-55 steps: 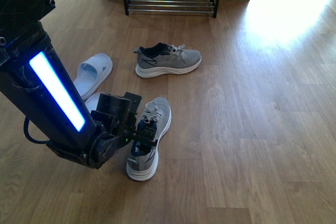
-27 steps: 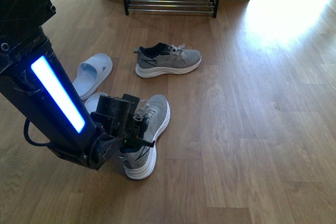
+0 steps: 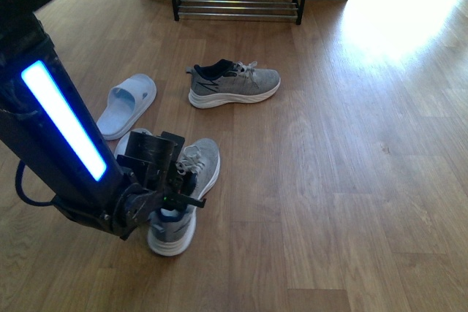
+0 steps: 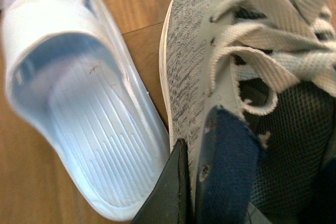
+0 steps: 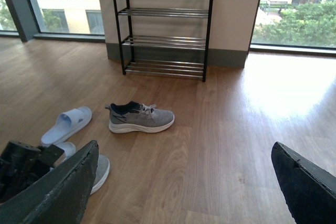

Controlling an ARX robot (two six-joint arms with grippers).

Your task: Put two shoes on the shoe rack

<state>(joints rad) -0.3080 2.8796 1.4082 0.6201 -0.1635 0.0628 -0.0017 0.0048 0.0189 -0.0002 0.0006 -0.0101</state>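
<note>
One grey sneaker (image 3: 191, 174) with a white sole lies on the wood floor at the near left. My left gripper (image 3: 178, 196) is shut on its navy collar. In the left wrist view a dark finger (image 4: 170, 195) presses the outside of this sneaker (image 4: 197, 61) against the navy lining. The other grey sneaker (image 3: 234, 84) lies on its sole mid-floor, toe to the right. The black shoe rack (image 3: 238, 6) with chrome rods stands against the far wall, nothing on its tiers (image 5: 165, 39). My right gripper (image 5: 185, 148) hangs open above bare floor, well apart from the free sneaker (image 5: 142, 118).
A white slide (image 3: 128, 101) lies left of the free sneaker. A second white slide (image 4: 79, 114) sits right beside the held sneaker. Bright sun glare covers the floor at the far right (image 3: 395, 12). Glass windows flank the rack's wall.
My left arm has pulled toward the near left, and the held sneaker has moved with it, ending closer to the camera and further left. The other sneaker has not moved.
</note>
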